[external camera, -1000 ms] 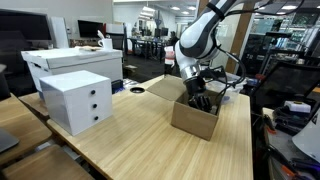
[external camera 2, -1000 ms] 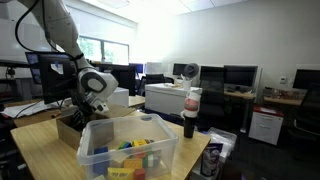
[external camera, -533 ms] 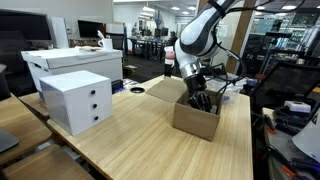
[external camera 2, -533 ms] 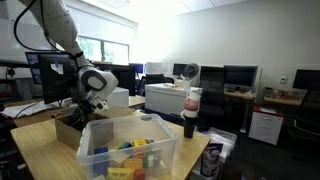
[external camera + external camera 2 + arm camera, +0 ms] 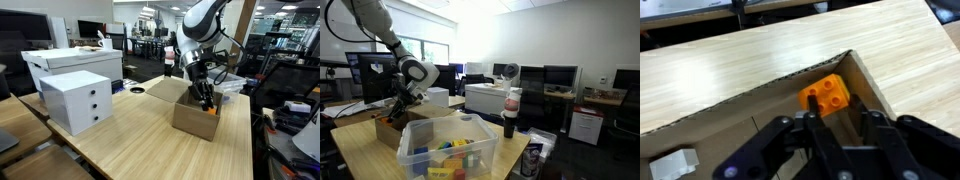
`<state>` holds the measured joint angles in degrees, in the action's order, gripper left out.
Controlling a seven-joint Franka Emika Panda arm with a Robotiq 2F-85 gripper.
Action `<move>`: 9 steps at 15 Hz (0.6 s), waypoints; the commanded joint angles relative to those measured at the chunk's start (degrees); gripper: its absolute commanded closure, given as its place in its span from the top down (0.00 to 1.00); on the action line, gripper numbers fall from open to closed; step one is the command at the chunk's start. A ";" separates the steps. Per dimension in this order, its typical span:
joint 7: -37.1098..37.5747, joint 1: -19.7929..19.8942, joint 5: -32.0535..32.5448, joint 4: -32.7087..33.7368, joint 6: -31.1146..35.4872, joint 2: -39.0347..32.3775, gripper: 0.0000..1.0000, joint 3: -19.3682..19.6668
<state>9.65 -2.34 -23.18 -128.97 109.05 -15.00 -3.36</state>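
Orange plastic, studded on top, makes up the small block point(image 5: 828, 96) that sits at the fingertips of the gripper point(image 5: 843, 118) in the wrist view. The black fingers point(image 5: 816, 128) are drawn in against the orange block, so the gripper is closed on it. The block lies a little off-centre, toward one finger. It hangs inside the cardboard box point(image 5: 760, 90), close to an inner corner where two walls meet, and whether it touches the floor of the box I cannot tell. Deeper in the box, well apart from that corner, lies a small pale block point(image 5: 670, 163).

In an exterior view the gripper point(image 5: 208, 105) points down into the open top of the cardboard box point(image 5: 190, 120), and a speck of orange point(image 5: 212, 112) shows at the rim below the fingers. The box stands on a wooden table point(image 5: 130, 145). On the same table a white drawer unit point(image 5: 78, 100) stands well apart from the box, and a black ring point(image 5: 137, 90) lies between the two, nearer the far edge.

In an exterior view from the opposite side, a clear plastic bin point(image 5: 485, 150) of coloured bricks stands just beside the box point(image 5: 386, 130), toward the camera. Beyond the bin, away from the box, stands a white bottle point(image 5: 510, 120).
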 commanded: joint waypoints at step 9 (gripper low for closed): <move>6.35 0.50 0.74 -1.99 -4.50 9.38 0.11 2.64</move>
<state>13.66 -2.31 -23.15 -129.03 105.45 -9.94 -1.41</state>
